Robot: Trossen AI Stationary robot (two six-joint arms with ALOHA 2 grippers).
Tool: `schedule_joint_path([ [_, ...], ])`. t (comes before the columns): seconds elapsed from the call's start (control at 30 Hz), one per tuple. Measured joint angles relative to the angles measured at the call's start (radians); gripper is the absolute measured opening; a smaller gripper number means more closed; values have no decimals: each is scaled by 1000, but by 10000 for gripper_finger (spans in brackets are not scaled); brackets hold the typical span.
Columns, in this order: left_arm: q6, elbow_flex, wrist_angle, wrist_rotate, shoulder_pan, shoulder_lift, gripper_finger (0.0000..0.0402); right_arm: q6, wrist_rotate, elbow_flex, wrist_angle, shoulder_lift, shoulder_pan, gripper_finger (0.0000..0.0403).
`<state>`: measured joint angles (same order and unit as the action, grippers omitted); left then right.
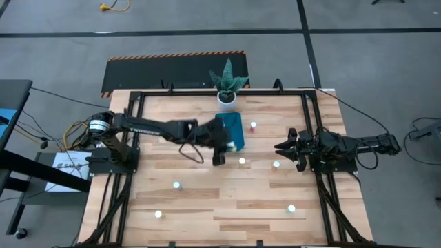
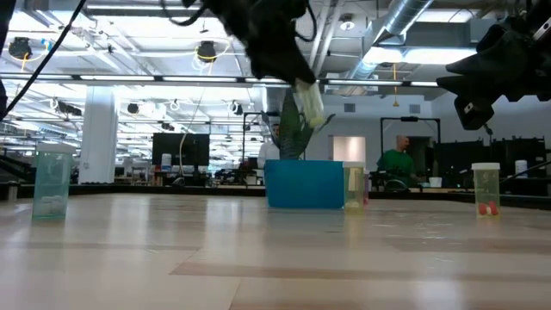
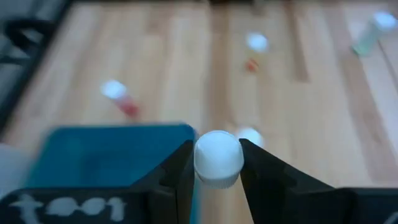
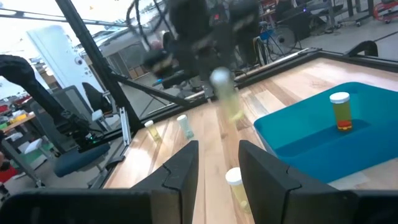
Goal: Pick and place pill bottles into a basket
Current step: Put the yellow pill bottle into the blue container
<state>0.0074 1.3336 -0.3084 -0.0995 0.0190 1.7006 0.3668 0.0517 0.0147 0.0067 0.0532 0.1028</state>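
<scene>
The left end effector (image 3: pixel 216 180) is closed on a white-capped bottle (image 3: pixel 217 158), carried tilted above the worktop (image 1: pixel 207 207) at the near edge of the teal basket (image 1: pixel 230 126), which lies just ahead. One bottle (image 4: pixel 340 111) stands inside already. The right end effector (image 1: pixel 281 147), fingers parted and empty, waits farther off. No labels are readable

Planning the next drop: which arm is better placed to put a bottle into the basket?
Left. The left gripper already holds a pill bottle above the basket edge; the right gripper waits empty near the table's right side.
</scene>
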Motion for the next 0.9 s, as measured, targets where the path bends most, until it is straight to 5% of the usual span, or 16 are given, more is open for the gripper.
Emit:
schedule_joint_path([
  [0.4, 31, 38, -93, 44, 234, 3, 100, 0, 0, 0, 0, 0, 0, 108],
  [0.9, 11, 48, -87, 88, 242, 152, 100, 0, 0, 0, 0, 0, 0, 108],
])
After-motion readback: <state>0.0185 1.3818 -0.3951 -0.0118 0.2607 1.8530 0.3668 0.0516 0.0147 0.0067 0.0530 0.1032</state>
